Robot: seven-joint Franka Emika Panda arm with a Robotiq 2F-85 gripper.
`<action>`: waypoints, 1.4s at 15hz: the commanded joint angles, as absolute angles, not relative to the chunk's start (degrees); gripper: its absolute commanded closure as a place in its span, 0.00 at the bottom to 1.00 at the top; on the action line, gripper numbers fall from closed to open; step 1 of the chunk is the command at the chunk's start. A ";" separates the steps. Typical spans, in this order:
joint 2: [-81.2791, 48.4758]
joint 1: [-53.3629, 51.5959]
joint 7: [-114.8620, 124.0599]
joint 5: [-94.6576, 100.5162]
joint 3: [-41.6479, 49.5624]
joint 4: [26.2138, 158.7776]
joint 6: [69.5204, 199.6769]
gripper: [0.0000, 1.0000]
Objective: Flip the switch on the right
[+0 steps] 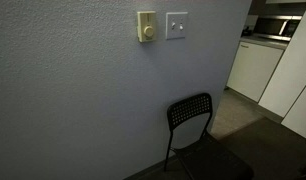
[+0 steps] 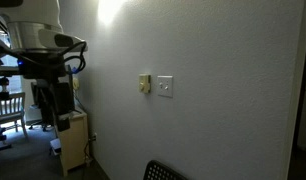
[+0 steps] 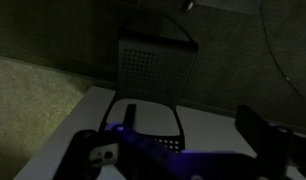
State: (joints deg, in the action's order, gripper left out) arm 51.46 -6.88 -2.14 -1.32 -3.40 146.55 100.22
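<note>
Arm of robot [image 2: 41, 58], dark, at nine o'clock in an exterior view, well apart from the wall plates. Narrow cream plate with round knob [image 1: 146, 27]. Just beside it at three o'clock is the white, nearly square switch plate with two small toggles. Black perforated-back chair [image 1: 193, 118] at six o'clock of the switch plate. Gripper [image 3: 168, 130] in wrist view, jaws spread wide.

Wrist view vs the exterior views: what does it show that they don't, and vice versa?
Only the wrist view: a close look at the pincer, open with nothing between its fingers.
Only the exterior views: the white switch on the wall, with the cream knob plate right beside it, both higher than the chair. White cabinets show in an exterior view.
Shared: the black chair with its perforated back, visible in all three.
</note>
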 commanded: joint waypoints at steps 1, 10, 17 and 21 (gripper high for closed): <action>51.40 -6.60 -2.30 -1.48 -3.60 146.39 100.07 0.00; 35.72 -8.94 -15.85 5.94 -3.19 135.71 98.60 0.00; 27.29 -9.34 -23.21 10.73 -3.39 129.32 100.00 0.00; 27.91 -9.46 -22.76 10.73 -3.43 129.52 99.99 0.00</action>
